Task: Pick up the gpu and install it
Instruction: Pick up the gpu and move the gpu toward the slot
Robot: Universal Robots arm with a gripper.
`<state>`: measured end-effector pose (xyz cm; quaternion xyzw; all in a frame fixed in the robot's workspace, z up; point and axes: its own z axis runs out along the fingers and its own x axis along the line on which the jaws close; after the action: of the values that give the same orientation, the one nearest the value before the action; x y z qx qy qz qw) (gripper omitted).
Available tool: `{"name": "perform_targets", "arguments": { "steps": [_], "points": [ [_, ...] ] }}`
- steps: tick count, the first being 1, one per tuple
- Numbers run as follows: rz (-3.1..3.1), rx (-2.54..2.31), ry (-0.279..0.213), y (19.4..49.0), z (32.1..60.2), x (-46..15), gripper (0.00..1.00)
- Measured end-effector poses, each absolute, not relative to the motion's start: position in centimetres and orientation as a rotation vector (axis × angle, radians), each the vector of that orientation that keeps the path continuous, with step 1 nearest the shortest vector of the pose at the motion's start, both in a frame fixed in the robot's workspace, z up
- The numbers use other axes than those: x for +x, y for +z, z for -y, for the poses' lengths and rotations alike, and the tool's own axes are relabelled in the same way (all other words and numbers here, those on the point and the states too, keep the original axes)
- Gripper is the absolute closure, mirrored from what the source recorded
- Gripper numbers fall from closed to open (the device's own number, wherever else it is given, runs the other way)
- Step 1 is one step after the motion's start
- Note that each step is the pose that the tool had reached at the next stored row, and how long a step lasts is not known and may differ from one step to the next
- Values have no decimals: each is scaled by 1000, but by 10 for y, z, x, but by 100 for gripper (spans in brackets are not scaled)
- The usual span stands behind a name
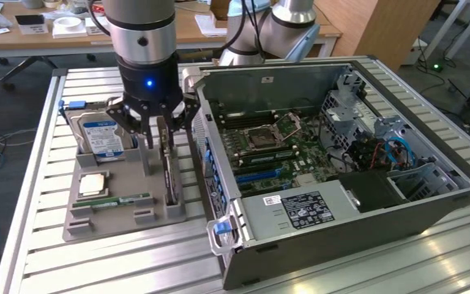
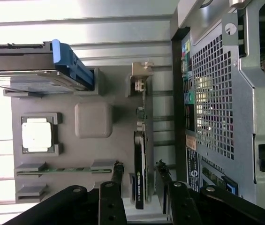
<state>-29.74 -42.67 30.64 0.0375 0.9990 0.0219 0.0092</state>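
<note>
The gpu [image 1: 169, 174] [image 2: 140, 164] is a thin dark card standing on edge in a slot of the grey holder tray [image 1: 157, 214] [image 2: 62, 101], next to the open computer case [image 1: 341, 184]. My gripper [image 1: 158, 133] [image 2: 140, 172] hangs right over the card's end, open. One finger [image 2: 118, 172] stands on each side of the card, with a gap showing between card and fingers in the wrist view. The card still sits in its slot.
On the same tray stand a silver hard drive with a blue label [image 1: 103, 138] [image 2: 34, 75], a CPU [image 1: 93, 182] [image 2: 37, 135] and a green RAM stick [image 1: 122, 199] [image 2: 64, 169]. The case wall [image 2: 226, 93] is close beside the gpu. A second arm [image 1: 288, 24] stands behind the case.
</note>
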Motion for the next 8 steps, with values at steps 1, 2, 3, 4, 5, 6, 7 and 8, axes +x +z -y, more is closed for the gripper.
{"name": "perform_targets", "arguments": {
  "steps": [1,2,3,4,5,6,7,8],
  "points": [
    [-3120,117,69,305,427,-297,58],
    [-3120,117,68,304,427,-297,58],
    [-3120,117,69,303,427,-297,58],
    [-3120,117,69,302,427,-297,58],
    [-3120,117,69,301,427,-297,58],
    [-3120,117,69,300,427,-297,58],
    [-3120,117,69,299,427,-297,58],
    [-3120,117,69,298,427,-297,58]
  ]
}}
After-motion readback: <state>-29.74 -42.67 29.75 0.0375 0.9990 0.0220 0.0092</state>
